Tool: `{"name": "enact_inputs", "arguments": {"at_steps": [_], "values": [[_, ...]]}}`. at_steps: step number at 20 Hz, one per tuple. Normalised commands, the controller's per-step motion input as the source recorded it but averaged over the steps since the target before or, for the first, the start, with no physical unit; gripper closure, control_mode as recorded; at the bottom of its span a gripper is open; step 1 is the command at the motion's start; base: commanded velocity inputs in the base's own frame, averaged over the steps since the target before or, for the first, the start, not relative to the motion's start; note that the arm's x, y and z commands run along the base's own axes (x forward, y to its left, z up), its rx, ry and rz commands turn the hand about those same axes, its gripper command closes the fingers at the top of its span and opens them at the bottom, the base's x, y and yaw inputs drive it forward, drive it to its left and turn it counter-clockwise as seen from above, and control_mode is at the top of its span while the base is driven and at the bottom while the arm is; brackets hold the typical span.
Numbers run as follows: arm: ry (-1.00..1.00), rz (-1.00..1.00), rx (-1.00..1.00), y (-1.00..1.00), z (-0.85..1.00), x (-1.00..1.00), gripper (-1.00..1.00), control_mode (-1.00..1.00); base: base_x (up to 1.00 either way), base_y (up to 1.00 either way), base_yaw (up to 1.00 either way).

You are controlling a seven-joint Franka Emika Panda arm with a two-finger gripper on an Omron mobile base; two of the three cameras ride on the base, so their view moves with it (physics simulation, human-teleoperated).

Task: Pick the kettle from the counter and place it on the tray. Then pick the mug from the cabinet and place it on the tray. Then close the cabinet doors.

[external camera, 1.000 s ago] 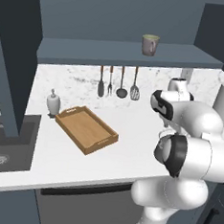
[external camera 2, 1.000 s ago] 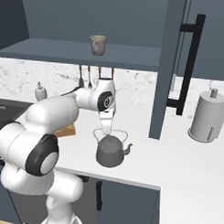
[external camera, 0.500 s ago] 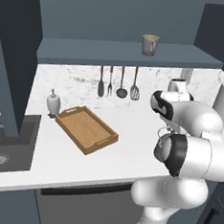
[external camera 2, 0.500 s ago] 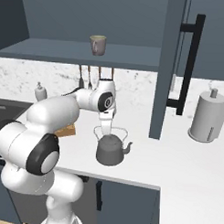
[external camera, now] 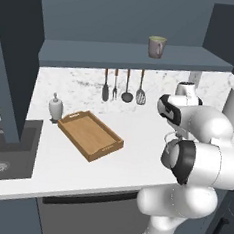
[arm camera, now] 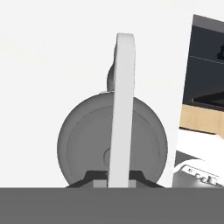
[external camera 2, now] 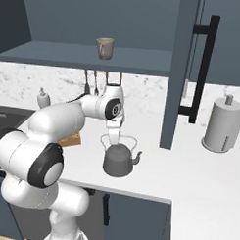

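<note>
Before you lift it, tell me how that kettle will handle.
The kettle looks like stiff metal, probably heavy for its size. The pincer grips only the flat, strap-like handle at its top, so the body may swing or tilt beneath. Its squat, wide base should sit steady on the tray.

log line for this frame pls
phase: grasp kettle | gripper: shut on kettle handle | kettle: on counter | tray: empty | mug: in cabinet
</note>
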Motion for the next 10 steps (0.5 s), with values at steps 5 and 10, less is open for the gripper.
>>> {"name": "enact_inputs", "arguments": {"at_steps": [5,10], "values": [[-0.01,0.14,0.00,0.15,0.16,-0.02,1.00,-1.00,0.00,0.00,0.00],[-0.09,0.13,0.00,0.22,0.54,-0.03,1.00,-1.00,0.00,0.00,0.00]]}}
